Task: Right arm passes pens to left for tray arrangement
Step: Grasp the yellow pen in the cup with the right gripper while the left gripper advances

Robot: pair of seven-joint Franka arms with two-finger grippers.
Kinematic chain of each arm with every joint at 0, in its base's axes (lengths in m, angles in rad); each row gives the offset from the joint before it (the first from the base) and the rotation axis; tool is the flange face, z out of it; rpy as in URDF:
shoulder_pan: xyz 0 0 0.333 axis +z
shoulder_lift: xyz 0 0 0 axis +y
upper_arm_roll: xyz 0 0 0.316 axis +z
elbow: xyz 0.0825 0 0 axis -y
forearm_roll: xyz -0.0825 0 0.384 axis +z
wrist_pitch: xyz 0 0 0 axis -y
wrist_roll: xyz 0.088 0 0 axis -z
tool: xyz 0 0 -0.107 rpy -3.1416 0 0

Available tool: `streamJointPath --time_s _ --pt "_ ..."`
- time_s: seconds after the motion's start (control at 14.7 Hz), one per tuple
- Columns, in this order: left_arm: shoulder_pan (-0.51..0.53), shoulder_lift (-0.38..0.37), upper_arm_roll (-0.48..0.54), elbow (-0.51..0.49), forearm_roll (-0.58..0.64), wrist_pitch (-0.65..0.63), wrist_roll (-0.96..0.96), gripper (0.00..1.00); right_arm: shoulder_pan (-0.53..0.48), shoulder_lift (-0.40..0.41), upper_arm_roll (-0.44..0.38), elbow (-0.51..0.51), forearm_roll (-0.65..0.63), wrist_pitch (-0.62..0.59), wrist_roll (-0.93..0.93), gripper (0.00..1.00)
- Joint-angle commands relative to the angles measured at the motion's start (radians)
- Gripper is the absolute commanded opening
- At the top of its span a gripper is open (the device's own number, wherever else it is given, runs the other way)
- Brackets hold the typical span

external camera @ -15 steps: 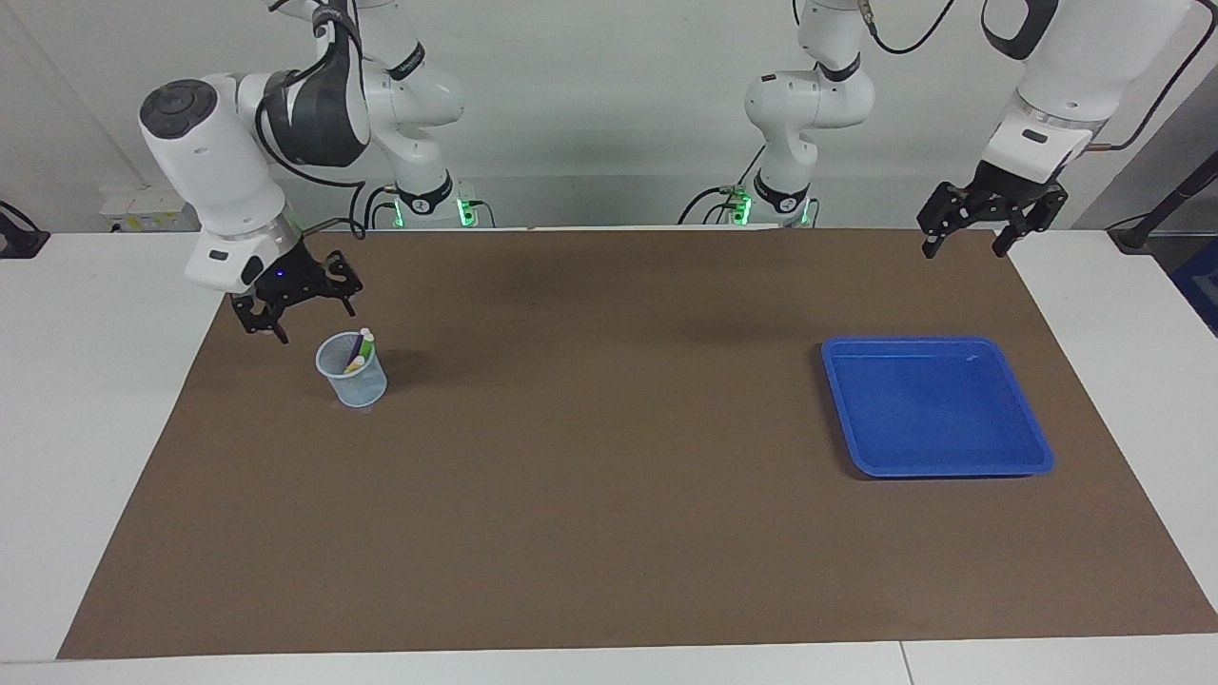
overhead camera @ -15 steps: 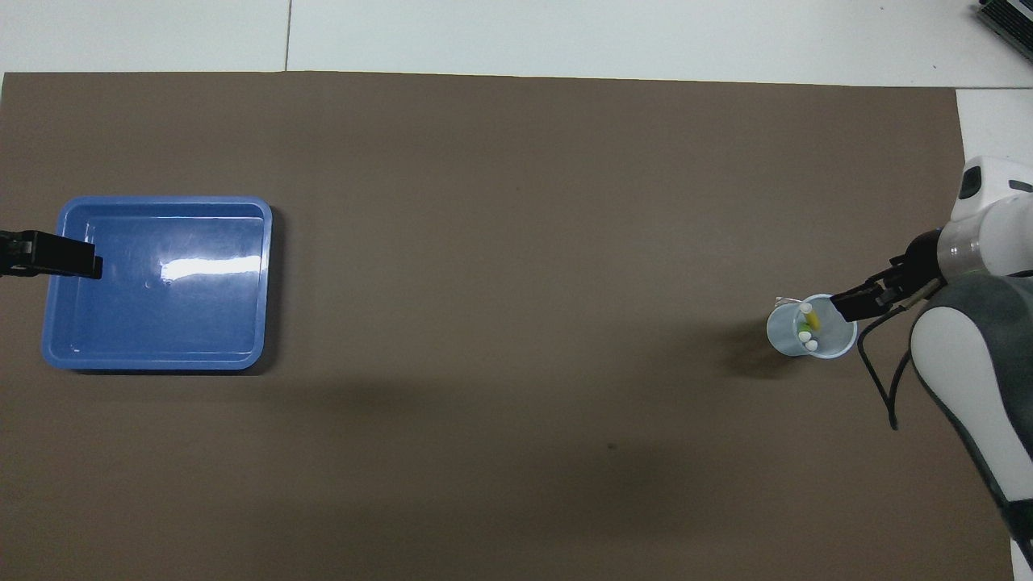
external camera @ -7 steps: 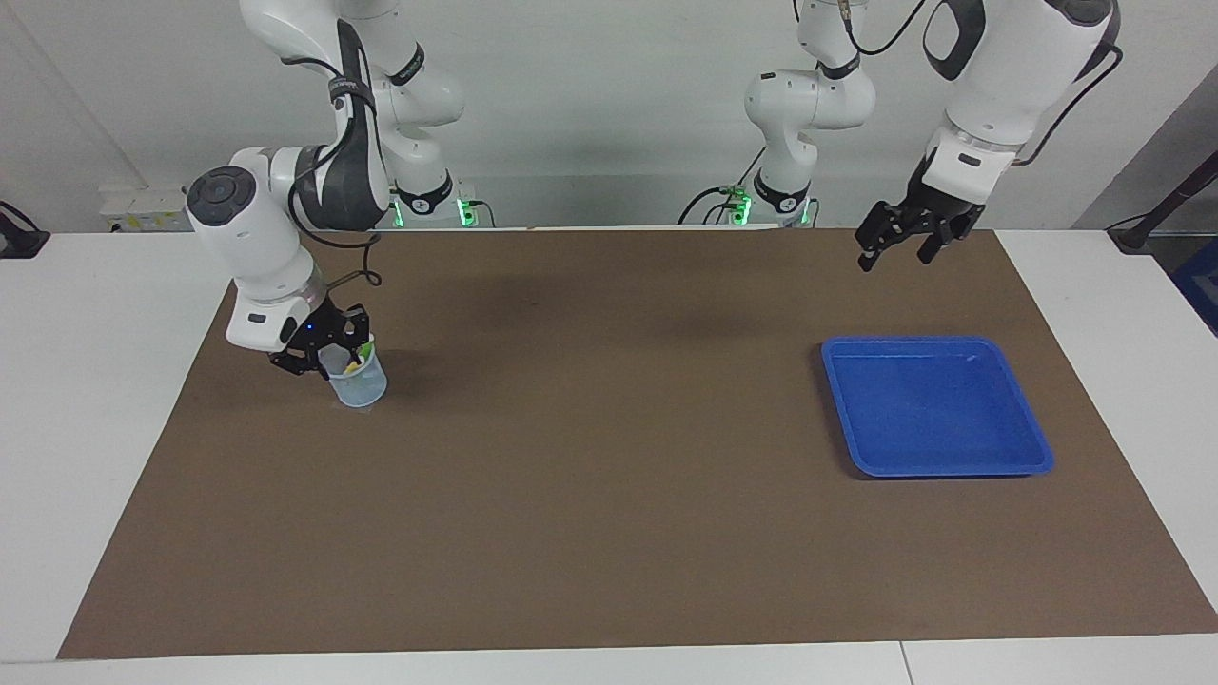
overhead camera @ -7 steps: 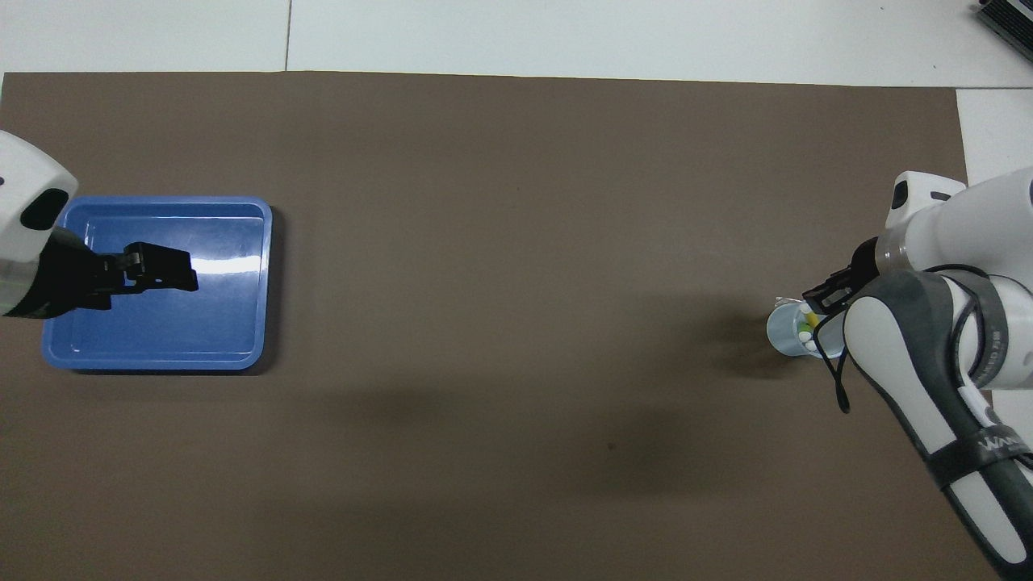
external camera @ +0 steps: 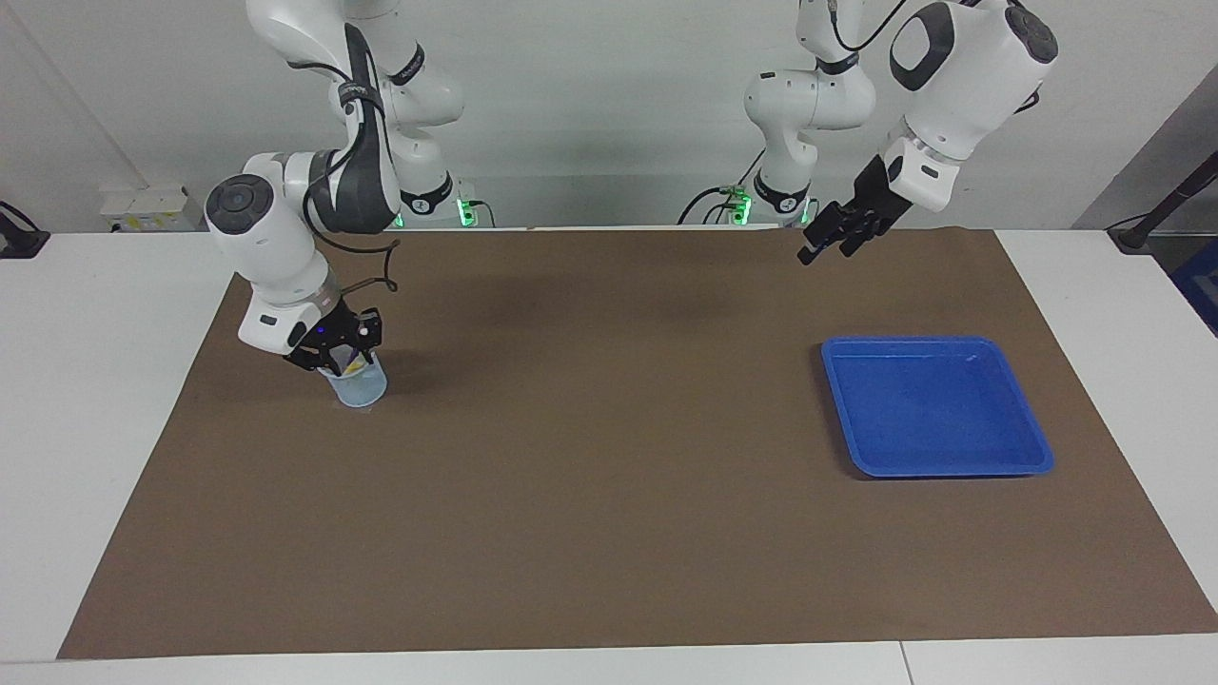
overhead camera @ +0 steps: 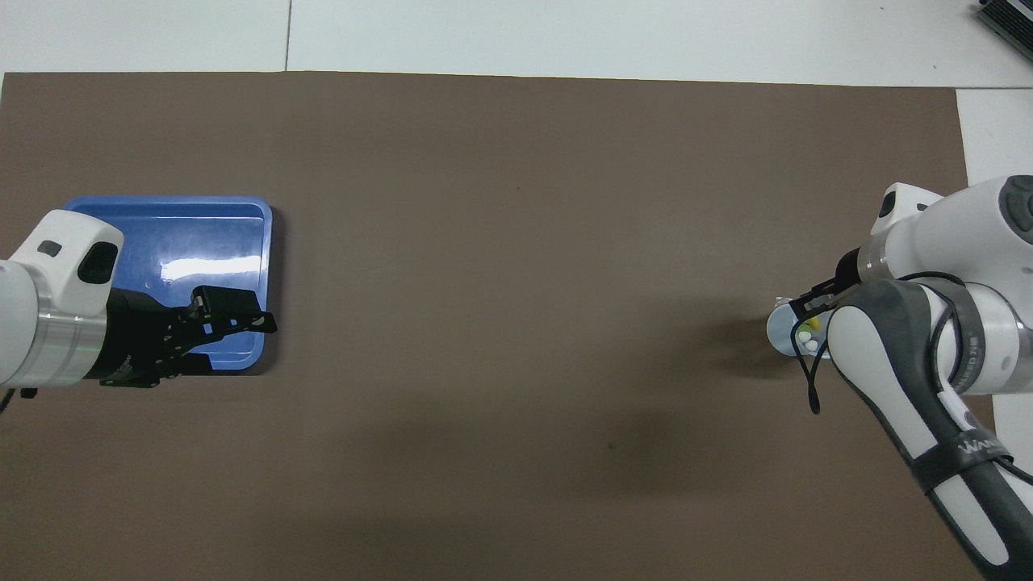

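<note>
— Where's my right gripper (external camera: pixel 344 359)?

— Down in the cup (external camera: pixel 360 385), at the right arm's end of the brown mat (external camera: pixel 609 495). The pens (overhead camera: pixel 809 332) stand inside; I can't tell whether the fingers have closed on one, the arm covers them.

— And the left gripper (external camera: pixel 826 238)?

— Up in the air, fingers apart, holding nothing, near the tray. The tray (external camera: pixel 1032 447) sits bare at the left arm's end.
</note>
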Motion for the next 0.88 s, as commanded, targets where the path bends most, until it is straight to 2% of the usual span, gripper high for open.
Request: streamJointPath --time_s 0.0,0.2,0.41,0.61,0.82 --pt "-0.046 -0.084 0.006 -0.117 -0.058 0.032 -0.076 1.00 -0.004 -0.030 0.003 -0.051 0.005 0.014 0.019 0.51" --pt "-0.076 -0.107 0.004 -0.154 -0.069 0.043 -0.174 1.00 -0.004 -0.030 0.003 -0.052 0.005 0.015 0.017 0.51" --pt "-0.061 -0.140 0.009 -0.204 -0.240 0.049 -0.233 1.00 -0.004 -0.029 0.003 -0.051 0.005 0.028 0.010 0.46" --pt "-0.076 -0.167 0.002 -0.280 -0.317 0.156 -0.361 1.00 -0.004 -0.026 0.003 -0.051 0.005 0.052 0.011 0.44" --pt "-0.079 -0.168 -0.037 -0.312 -0.421 0.257 -0.521 1.00 -0.006 -0.018 0.003 -0.051 0.005 0.058 0.010 0.43"
